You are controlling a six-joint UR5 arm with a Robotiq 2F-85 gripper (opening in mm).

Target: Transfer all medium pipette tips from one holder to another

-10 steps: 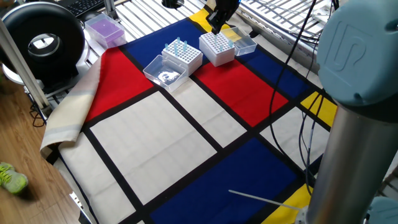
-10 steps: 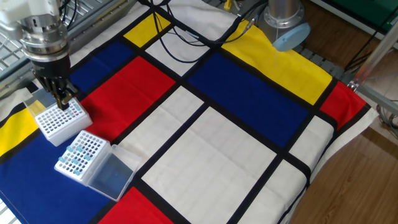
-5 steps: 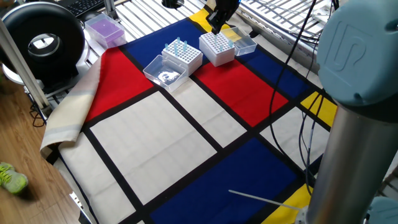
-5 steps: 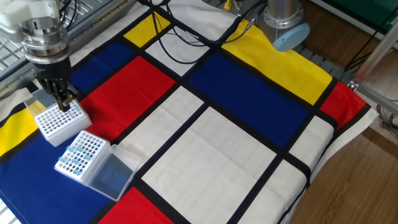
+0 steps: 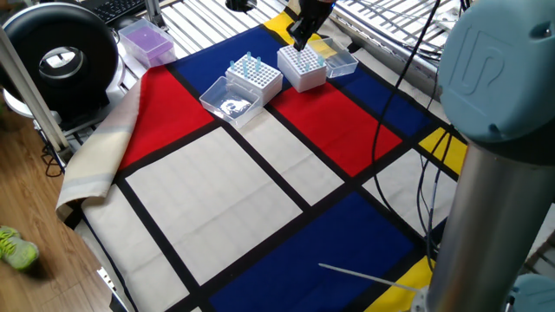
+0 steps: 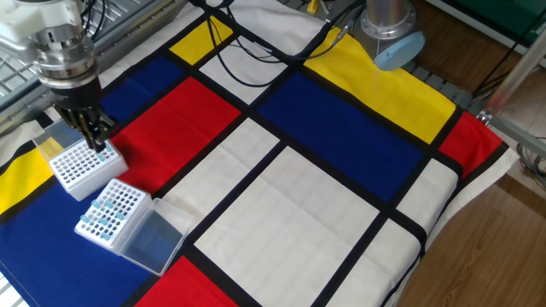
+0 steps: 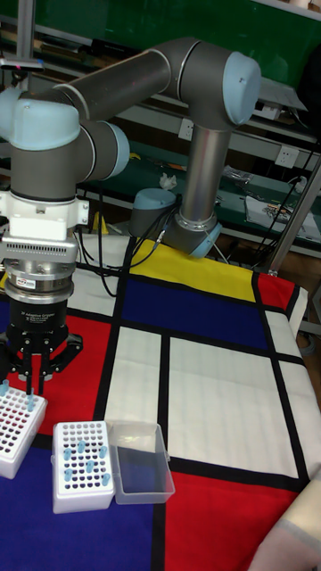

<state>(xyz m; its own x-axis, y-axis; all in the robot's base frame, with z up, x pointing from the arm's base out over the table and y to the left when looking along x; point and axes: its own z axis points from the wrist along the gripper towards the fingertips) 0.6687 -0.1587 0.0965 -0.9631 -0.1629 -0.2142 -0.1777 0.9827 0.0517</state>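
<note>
My gripper (image 6: 95,143) hangs low over the right edge of a white holder (image 6: 78,165), whose holes are mostly bare. In the tall view the gripper (image 7: 34,389) has its fingers apart around a pale-blue medium pipette tip (image 7: 33,399), just above that holder (image 7: 16,431). A second white holder (image 6: 108,211) stands beside it, with several pale-blue tips (image 7: 81,449) in it and its clear lid (image 6: 150,240) open flat. From the opposite side, the gripper (image 5: 299,41) is above the far holder (image 5: 303,66), and the holder with tips (image 5: 254,77) is nearer.
A clear lid (image 5: 339,59) lies behind the far holder. A purple box (image 5: 146,42) and a black round device (image 5: 59,57) sit at the table's left end. The cloth is a grid of red, blue, yellow and white panels. Cables (image 6: 247,60) cross the back.
The gripper has shifted a little to the right over the mostly bare holder and stays low above it. Both holders have not moved.
</note>
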